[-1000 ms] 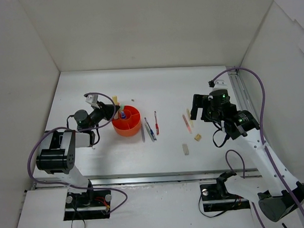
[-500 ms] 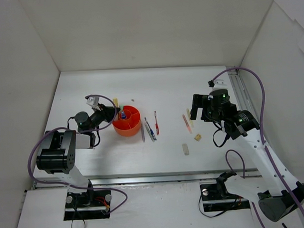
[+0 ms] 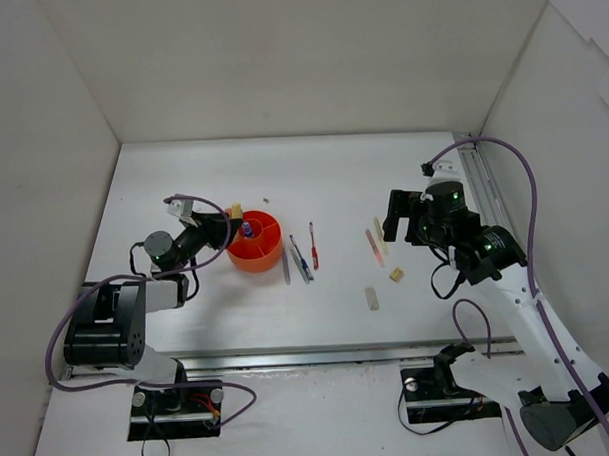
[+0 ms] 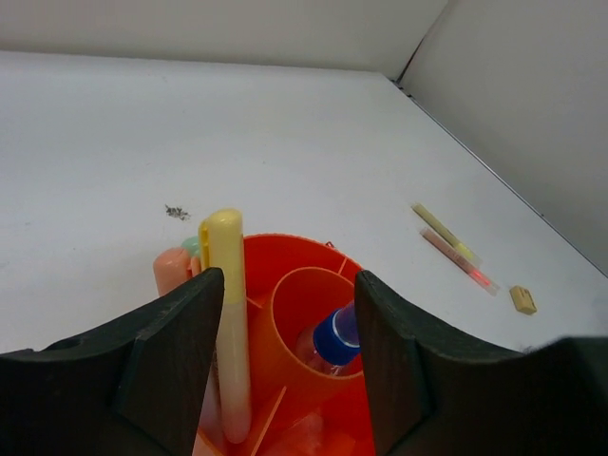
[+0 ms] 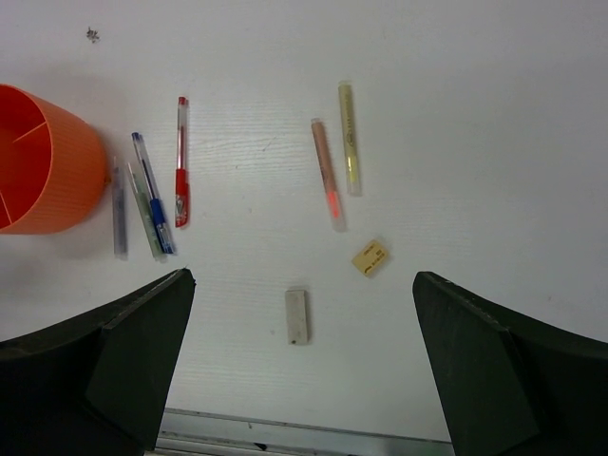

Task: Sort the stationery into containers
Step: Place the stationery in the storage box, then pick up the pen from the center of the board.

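The orange-red bowl (image 3: 253, 242) sits left of centre; in the left wrist view its divided inside (image 4: 275, 252) is right below my left gripper (image 4: 290, 280). That gripper (image 3: 223, 230) is open. A yellow marker (image 4: 228, 313) stands in an outer compartment beside the left finger. A blue-capped marker (image 4: 337, 337) leans in the middle cup, and an orange marker (image 4: 173, 271) stands at the far rim. My right gripper (image 5: 304, 277) hangs wide open and empty above a grey eraser block (image 5: 297, 316) and a beige eraser (image 5: 370, 257).
Right of the bowl lie a grey pen (image 5: 119, 209), a blue pen (image 5: 152, 190) and a red pen (image 5: 180, 166). Farther right are an orange marker (image 5: 328, 171) and a yellow marker (image 5: 349, 138). White walls enclose the table; a metal rail (image 5: 285, 427) runs along the near edge.
My left gripper has opened and let go of the yellow marker, which now stands in the bowl. The left arm drew back slightly to the left. The right arm barely moved.
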You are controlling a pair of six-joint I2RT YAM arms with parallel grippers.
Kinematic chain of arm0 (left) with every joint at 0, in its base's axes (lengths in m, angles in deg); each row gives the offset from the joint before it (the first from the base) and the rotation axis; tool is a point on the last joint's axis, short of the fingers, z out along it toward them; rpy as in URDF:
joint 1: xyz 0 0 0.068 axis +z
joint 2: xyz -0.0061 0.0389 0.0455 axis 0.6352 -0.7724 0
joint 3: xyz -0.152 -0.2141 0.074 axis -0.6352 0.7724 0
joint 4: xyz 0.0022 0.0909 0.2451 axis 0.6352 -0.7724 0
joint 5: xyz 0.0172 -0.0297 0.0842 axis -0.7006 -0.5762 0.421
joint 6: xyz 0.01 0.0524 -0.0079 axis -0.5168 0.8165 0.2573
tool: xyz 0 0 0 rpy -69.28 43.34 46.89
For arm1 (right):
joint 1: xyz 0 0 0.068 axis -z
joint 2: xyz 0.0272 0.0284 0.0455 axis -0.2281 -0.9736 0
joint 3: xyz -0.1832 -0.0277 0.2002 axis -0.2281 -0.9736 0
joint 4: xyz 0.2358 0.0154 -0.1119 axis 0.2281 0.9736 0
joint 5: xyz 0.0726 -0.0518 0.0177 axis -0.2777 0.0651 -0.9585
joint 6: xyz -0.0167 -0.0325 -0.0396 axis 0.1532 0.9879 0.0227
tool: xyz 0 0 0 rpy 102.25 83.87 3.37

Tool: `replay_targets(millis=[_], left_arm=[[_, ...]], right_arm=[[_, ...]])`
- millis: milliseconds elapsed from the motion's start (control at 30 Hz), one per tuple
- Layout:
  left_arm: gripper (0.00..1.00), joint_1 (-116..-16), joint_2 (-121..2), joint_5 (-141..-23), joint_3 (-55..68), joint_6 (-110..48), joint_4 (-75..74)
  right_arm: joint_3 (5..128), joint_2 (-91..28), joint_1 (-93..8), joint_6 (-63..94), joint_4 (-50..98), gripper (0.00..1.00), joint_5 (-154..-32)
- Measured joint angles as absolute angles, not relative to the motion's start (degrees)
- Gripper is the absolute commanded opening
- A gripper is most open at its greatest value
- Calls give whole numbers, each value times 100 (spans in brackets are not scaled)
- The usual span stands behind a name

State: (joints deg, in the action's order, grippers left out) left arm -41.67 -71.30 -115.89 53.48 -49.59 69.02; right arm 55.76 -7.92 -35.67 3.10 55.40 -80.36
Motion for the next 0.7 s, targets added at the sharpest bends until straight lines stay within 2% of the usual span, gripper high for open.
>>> replay_targets(millis=[33, 100, 167, 300, 400, 500, 700], left_arm=[[56, -4167, -7038, -11571, 5365, -4953, 6902], [69, -4167, -6831, -11534, 5420, -4940, 6902], [99, -4167, -6571, -11493, 5501, -4916, 6900], [100, -4170, -5574, -11396, 5485, -4804, 6502], [99, -4329, -4335, -10760, 5009, -4452, 4718], [99, -4598, -3334, -9619, 4161, -4236, 2808], [99, -4679, -2468, -8076, 2970, -4326, -167]], right_arm=[[5565, -783, -3567, 310, 5538, 98, -8043], [5536, -757, -3567, 312, 5540, 98, -8084], [5503, -735, -3567, 312, 5538, 98, -8128], [5409, -733, -3564, 307, 5518, 98, -8141], [5300, -733, -3564, 307, 5512, 98, -8139], [5219, -733, -3560, 272, 5499, 98, -8095], [5117, -1153, -3523, 124, 5472, 98, -8019]])
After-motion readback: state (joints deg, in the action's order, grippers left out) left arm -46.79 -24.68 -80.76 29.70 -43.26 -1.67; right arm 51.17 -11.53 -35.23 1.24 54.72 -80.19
